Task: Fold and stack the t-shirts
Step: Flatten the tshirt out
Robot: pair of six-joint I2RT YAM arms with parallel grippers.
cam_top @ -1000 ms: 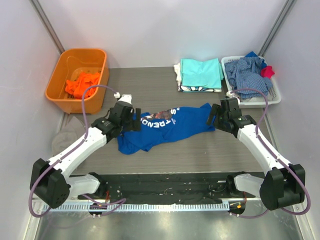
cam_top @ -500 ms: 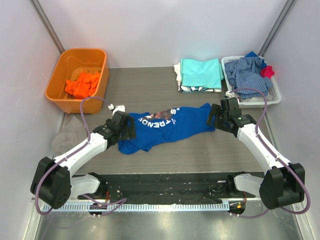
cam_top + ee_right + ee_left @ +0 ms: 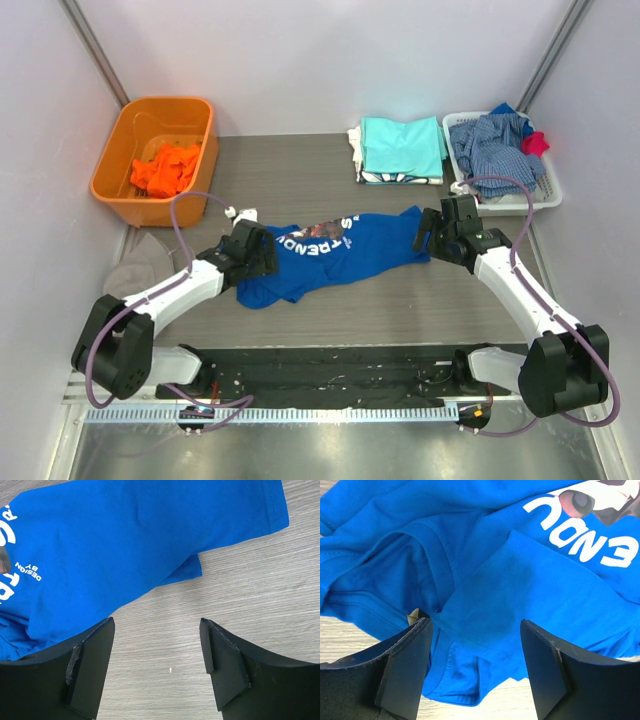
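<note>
One royal blue t-shirt (image 3: 345,255) lies crumpled across the middle of the table (image 3: 290,175), with one of your two grippers at each end.

Your left gripper (image 3: 265,250) hangs over the blue shirt's left end. Its two fingers (image 3: 405,665) are spread wide, with cloth showing between them and nothing pinched. Your right gripper (image 3: 427,232) is at the shirt's right end, its fingers just as far apart over the hem and bare wood.

Behind the blue shirt to the right sits one folded pile topped by an aqua t-shirt (image 3: 402,145), with a white layer under it. Further right, one white basket (image 3: 520,203) holds one checked garment (image 3: 492,145) and one small red cloth (image 3: 535,143). Behind the blue shirt to the left, one orange tub (image 3: 130,208) holds one orange t-shirt (image 3: 163,168), bunched up.
</note>
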